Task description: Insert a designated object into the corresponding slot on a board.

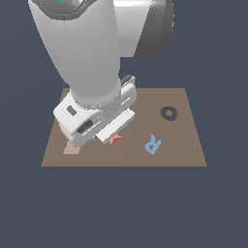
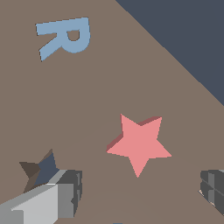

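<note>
The salmon-red star lay flat on the brown board, with the blue letter R well apart from it and a dark ring-shaped cut-out farther off beyond the R. The navy star-shaped slot sat near the star, partly hidden behind one finger. The gripper hung open, fingers straddling the star without touching (no long axis; one point faced the fingers).

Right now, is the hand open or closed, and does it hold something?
Hand: open and holding nothing; the red star lies flat on the board between its fingers, untouched.
</note>
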Available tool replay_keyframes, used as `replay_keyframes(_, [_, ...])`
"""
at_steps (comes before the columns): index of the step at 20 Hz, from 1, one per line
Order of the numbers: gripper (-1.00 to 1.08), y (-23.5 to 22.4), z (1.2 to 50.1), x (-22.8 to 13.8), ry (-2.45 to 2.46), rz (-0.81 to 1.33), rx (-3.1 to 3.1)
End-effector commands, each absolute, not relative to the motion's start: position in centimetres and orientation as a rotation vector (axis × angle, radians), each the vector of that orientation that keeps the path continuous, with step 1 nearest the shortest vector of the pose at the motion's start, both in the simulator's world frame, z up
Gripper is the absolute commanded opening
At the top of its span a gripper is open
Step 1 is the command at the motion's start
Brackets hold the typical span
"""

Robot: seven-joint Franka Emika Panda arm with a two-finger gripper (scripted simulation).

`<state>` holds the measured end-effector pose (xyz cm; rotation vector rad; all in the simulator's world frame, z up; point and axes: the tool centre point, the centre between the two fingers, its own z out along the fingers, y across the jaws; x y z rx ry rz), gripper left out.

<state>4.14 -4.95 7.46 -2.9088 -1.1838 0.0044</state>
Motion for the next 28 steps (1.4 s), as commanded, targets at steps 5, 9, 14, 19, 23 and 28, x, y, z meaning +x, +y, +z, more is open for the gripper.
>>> replay_keyframes(5, [1.00, -4.4, 6.0, 5.0, -1.402, 0.001, -2.811])
replay_keyframes(9, [1.00, -4.1, 5.4, 5.3, -1.485, 0.000, -2.768])
replay_keyframes(14, [1.00, -4.0, 5.0, 5.5, -1.537, 0.000, -2.740])
replay_keyframes(19, [1.00, -3.9, 5.0, 5.5, -1.537, 0.000, -2.740])
replay_keyframes(23, [1.00, -3.9, 4.6, 5.5, -1.537, 0.000, -2.740])
replay_keyframes(28, [1.00, -3.9, 3.2, 5.5, -1.537, 0.000, -2.740])
